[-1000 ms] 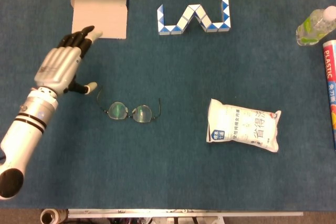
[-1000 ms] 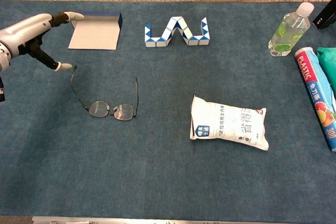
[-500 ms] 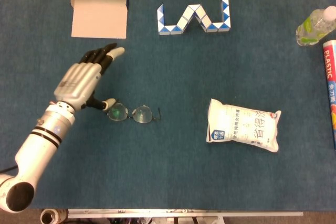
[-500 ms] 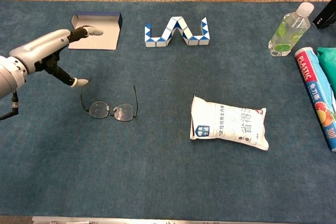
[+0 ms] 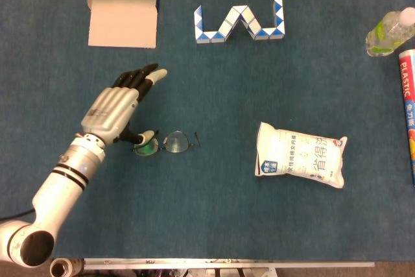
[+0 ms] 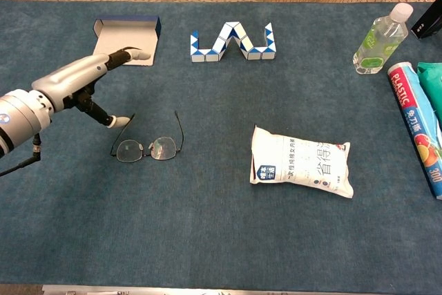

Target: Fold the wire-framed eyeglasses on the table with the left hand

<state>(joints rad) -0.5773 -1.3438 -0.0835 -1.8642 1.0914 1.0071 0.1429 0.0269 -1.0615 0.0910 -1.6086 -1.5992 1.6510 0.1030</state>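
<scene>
Blue-green felt covers the table (image 5: 214, 225) where the robot's left hand (image 5: 115, 111) reaches in from the lower left, fingers stretched out flat and together, thumb dropped to the side. The thumb tip sits at the left end of the wire-framed eyeglasses (image 5: 165, 142), at or just above the lens there; whether it presses the frame cannot be told from either view. Nothing is gripped in the hand. In the chest view the hand (image 6: 83, 77) hangs above the cloth, with the eyeglasses (image 6: 148, 146) just below and to its right, lenses down on the felt. The right-side temple stands out away from the frame toward the far edge, and so does the temple on the left end.

Beyond the hand, an open cardboard box (image 5: 122, 16) with a blue rim lies flat near the far left; its tan inside shows nothing in it. A blue-and-white folding snake puzzle (image 5: 240, 21) stands to its right. A white sealed packet (image 5: 299, 155) with blue print lies right of the glasses, well apart. At the far right edge stand a clear plastic bottle (image 6: 378, 38) holding pale green liquid and a boxed roll (image 6: 418, 129) marked PLASTIC.
</scene>
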